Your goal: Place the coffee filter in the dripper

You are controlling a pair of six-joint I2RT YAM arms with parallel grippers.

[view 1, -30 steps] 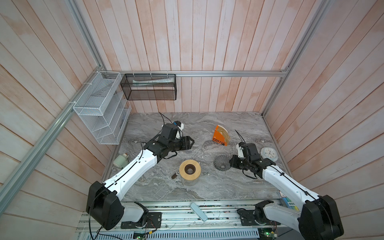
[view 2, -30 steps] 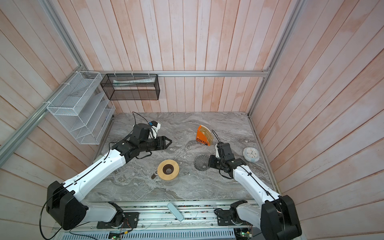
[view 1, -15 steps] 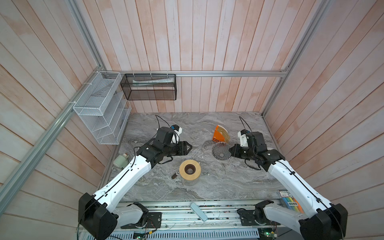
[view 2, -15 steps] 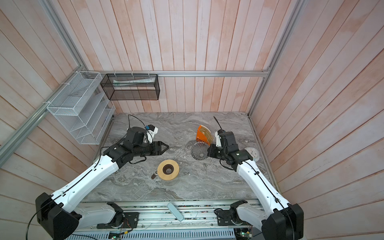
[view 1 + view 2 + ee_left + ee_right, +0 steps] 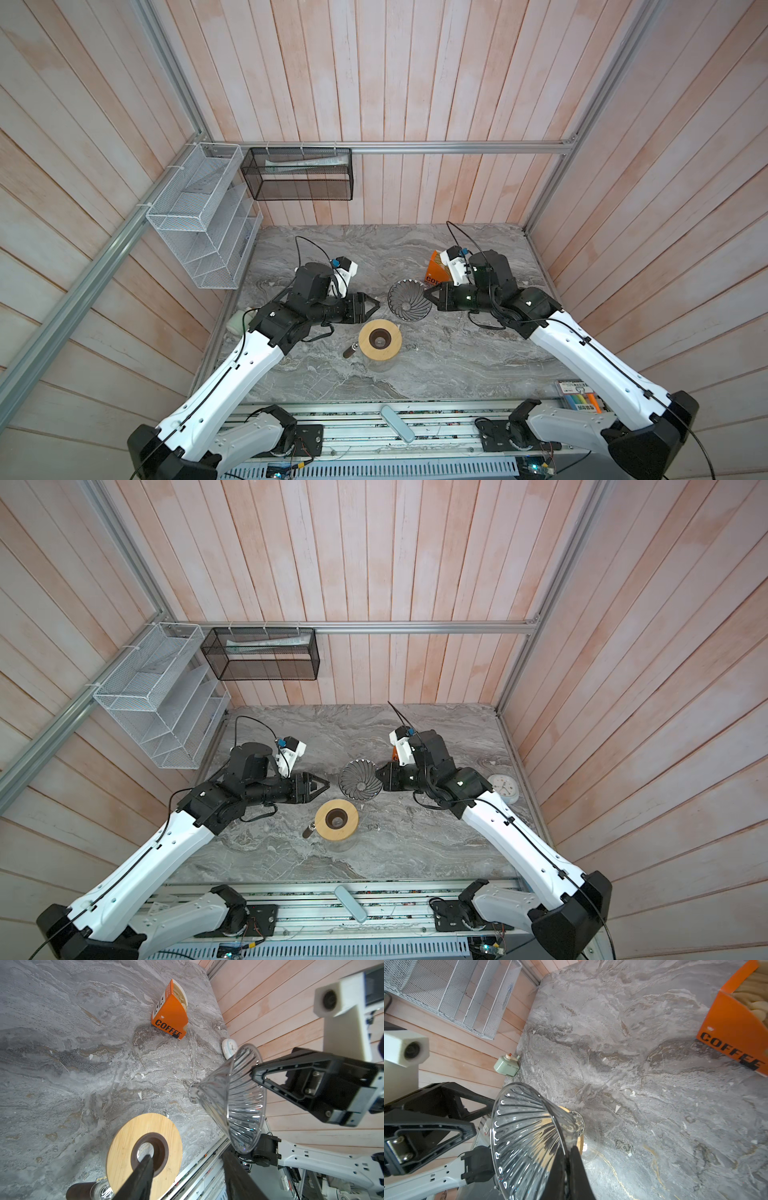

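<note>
The dripper (image 5: pixel 409 305) (image 5: pixel 360 785), a smoky ribbed see-through cone, hangs tilted above the marble table. My right gripper (image 5: pixel 428 295) (image 5: pixel 566 1153) is shut on its rim wall (image 5: pixel 527 1142). My left gripper (image 5: pixel 374 308) (image 5: pixel 188 1157) faces the dripper (image 5: pixel 234 1095) from the other side, a short gap away. It is open with nothing between its fingers. Pale tan coffee filter papers (image 5: pixel 180 995) (image 5: pixel 753 995) stand stacked in the orange COFFEE stand (image 5: pixel 169 1016) (image 5: pixel 435 270) at the back right, behind my right wrist.
A pale wooden ring (image 5: pixel 368 347) (image 5: pixel 124 1147) lies on a clear glass jug with a dark handle (image 5: pixel 350 351), just in front of both grippers. A white round timer (image 5: pixel 503 787) sits far right, a green device (image 5: pixel 506 1066) at the left edge. Wire racks (image 5: pixel 199 216) hang on the wall.
My right gripper has lifted the dripper off the table and carried it left toward the middle. My left gripper has swung nearer the front, toward the dripper, and its jaws have narrowed a little.
</note>
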